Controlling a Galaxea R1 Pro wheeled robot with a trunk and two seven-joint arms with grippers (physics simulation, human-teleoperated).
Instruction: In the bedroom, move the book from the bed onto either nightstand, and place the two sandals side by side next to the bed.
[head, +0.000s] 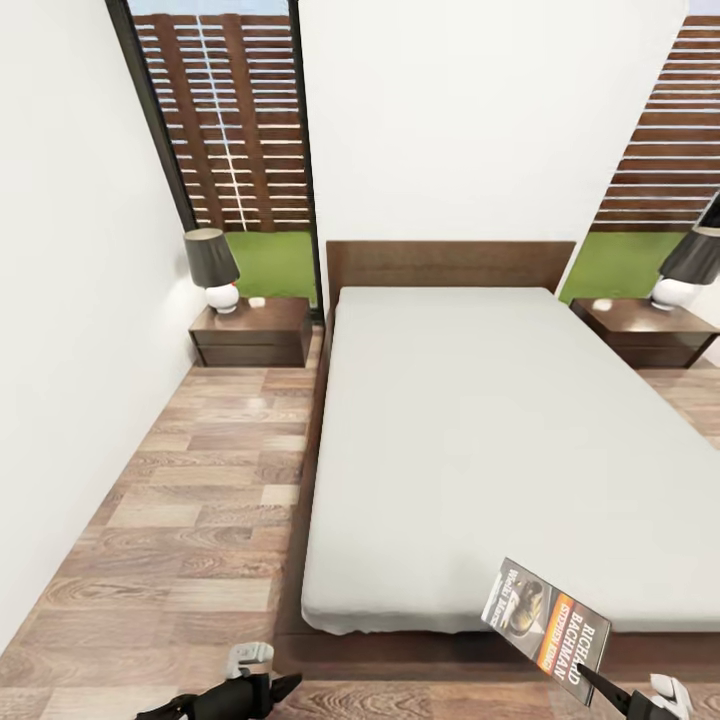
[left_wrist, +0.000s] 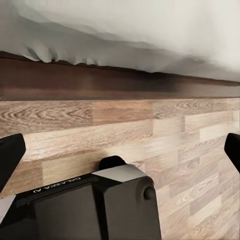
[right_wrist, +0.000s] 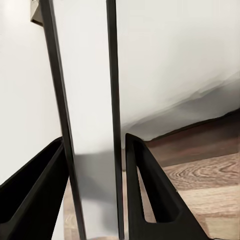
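1. Book (head: 545, 622), a dark paperback with an orange band and white lettering, stood tilted in the air over the middle of the bed's near edge, its lower edge pinched by the right gripper (head: 600, 686).
2. In the right wrist view the book (right_wrist: 87, 125) appeared edge-on as a pale slab between two dark lines, with the black fingers (right_wrist: 150, 190) closed against it on either side.
3. Left gripper (head: 285, 684) hovered low over the wood-plank floor (head: 200, 520) by the bed's near left corner; its fingertips (left_wrist: 10, 155) sat far apart at the wrist view's edges, spread wide with nothing between them.
4. That same view faced the dark wooden bed frame (left_wrist: 120, 82) under the mattress edge.
5. Left nightstand (head: 252, 332) carried a black-shaded lamp (head: 212, 270) and a small white object, too small to identify.
6. Right nightstand (head: 645, 332) stood beside the headboard (head: 450, 264) with a matching lamp (head: 690, 268).
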